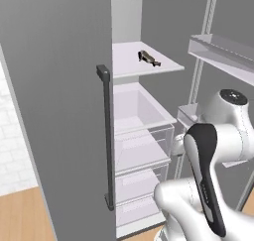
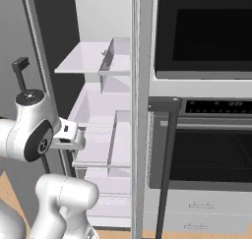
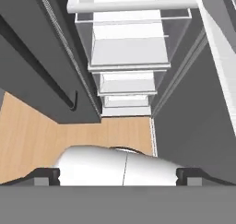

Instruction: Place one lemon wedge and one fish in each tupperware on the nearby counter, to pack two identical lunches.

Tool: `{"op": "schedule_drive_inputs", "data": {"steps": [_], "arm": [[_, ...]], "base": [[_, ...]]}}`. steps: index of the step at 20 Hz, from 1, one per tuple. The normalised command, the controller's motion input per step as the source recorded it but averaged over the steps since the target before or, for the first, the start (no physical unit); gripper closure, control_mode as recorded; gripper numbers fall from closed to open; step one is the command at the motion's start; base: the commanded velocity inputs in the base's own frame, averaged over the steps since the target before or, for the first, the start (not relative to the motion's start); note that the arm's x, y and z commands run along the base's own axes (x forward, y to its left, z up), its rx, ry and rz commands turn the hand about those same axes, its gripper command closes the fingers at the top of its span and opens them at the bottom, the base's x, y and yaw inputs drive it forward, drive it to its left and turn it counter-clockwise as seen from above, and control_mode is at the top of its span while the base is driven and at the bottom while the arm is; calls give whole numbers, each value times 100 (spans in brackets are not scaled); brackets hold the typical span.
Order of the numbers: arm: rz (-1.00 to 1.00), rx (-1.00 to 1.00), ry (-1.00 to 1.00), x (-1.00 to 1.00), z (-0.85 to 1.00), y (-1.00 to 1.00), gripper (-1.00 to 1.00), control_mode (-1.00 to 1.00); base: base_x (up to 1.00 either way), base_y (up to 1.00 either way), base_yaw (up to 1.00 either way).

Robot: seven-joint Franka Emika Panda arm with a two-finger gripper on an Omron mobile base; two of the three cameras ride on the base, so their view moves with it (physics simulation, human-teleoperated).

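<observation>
Looking down past the fridge drawers, the gripper [image 3: 118, 174] holds nothing and its jaws stand wide apart. The fish [image 1: 149, 59] lies on the white upper shelf [image 1: 166, 66], above the gripper and deeper inside the fridge, with its long axis slanting across the shelf. To reach it, I judge the hand must rise and turn toward the shelf. No lemon wedge is visible.

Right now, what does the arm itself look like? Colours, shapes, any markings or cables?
The arm is glossy white with rounded, tube-like links and a black curved panel along one. A round dark grey cap tops one joint. The gripper has two small dark finger tips. No cables visible, but small white markings on the cap and panel.
</observation>
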Motion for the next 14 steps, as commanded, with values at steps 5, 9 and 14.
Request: {"op": "schedule_drive_inputs", "data": {"steps": [5,9,14], "arm": [[-19,0,-40,16,95,0,-100,-100],[-21,0,-20,35,100,0,-100,-100],[-17,0,-14,58,100,6,-100,-100]], "base": [[0,0,0],[0,0,0],[0,0,0]]}}
